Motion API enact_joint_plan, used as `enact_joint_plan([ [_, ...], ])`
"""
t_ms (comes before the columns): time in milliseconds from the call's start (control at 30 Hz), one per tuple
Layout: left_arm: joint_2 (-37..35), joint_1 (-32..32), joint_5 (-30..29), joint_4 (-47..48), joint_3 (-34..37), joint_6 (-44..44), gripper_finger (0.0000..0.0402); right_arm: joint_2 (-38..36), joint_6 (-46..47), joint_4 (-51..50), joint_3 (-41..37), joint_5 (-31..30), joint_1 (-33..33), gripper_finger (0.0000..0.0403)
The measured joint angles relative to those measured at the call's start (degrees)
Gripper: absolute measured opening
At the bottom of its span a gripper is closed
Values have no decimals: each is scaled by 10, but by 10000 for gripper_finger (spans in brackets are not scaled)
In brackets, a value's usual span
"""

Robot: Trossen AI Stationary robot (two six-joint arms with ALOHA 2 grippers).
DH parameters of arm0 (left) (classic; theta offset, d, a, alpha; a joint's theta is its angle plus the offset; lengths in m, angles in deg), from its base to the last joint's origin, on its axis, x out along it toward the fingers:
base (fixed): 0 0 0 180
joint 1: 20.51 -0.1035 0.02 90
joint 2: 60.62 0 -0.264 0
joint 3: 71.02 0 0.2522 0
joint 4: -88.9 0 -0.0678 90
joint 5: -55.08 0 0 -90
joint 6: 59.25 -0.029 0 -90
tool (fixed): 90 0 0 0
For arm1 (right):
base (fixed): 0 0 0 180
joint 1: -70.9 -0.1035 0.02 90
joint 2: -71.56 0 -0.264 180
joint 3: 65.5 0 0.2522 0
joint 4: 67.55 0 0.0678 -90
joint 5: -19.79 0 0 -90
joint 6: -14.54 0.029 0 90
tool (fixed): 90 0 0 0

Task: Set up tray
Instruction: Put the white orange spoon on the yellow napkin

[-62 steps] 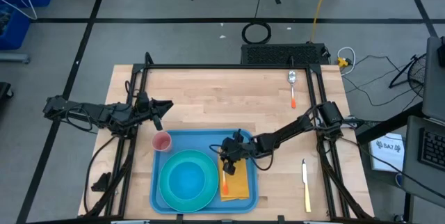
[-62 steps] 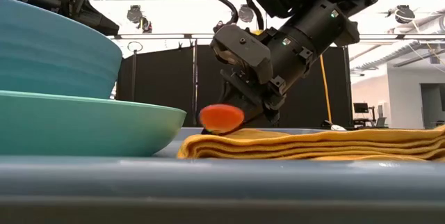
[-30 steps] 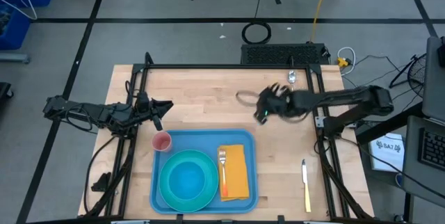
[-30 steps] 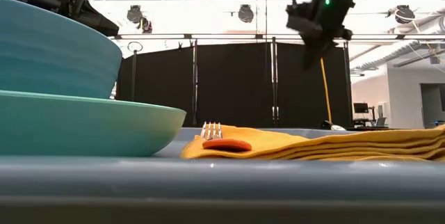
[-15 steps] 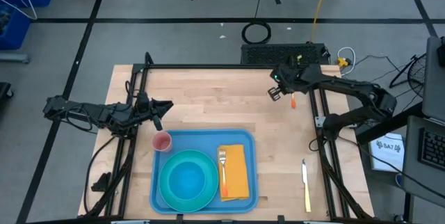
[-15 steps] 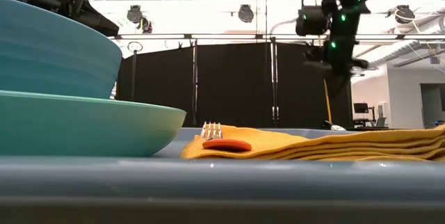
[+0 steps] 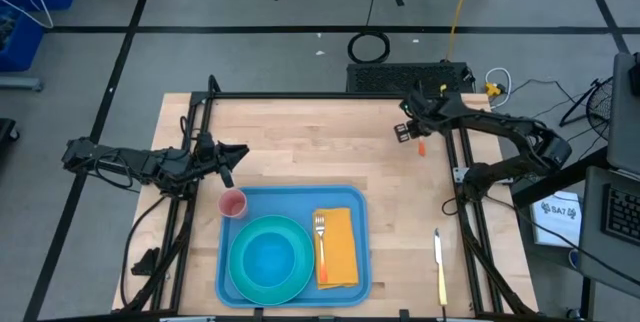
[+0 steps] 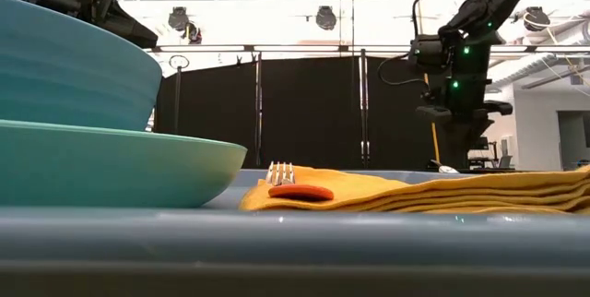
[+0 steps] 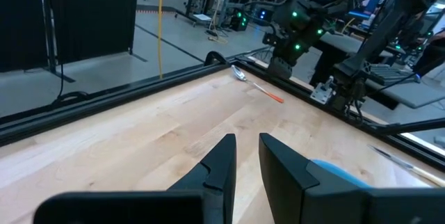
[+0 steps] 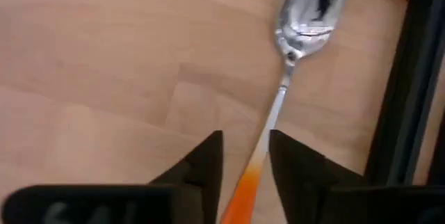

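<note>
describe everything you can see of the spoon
The spoon has a shiny silver metal bowl and thin neck that run into an orange handle, plastic by the look of it. It lies flat on the bare wooden table, near the far right corner beside the dark frame rail, bowl toward the far edge, well apart from the tray. The right gripper hangs just above it, jaws open on either side of the handle, not yet closed on it. Nothing else touches the spoon.
</note>
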Motion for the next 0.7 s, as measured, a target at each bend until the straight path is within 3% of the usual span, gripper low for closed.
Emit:
enact_joint_plan([
  [100,0,0,0,0,0,4,67,0,10,-1,0,-27,16,131],
  [233,0,0,0,0,0,4,67,0,29,1,0,-47,30,133],
  [467,0,0,0,0,0,5,67,7,52,4,0,-19,41,115],
  [700,0,0,1,0,0,6,67,69,44,8,0,2,39,114],
])
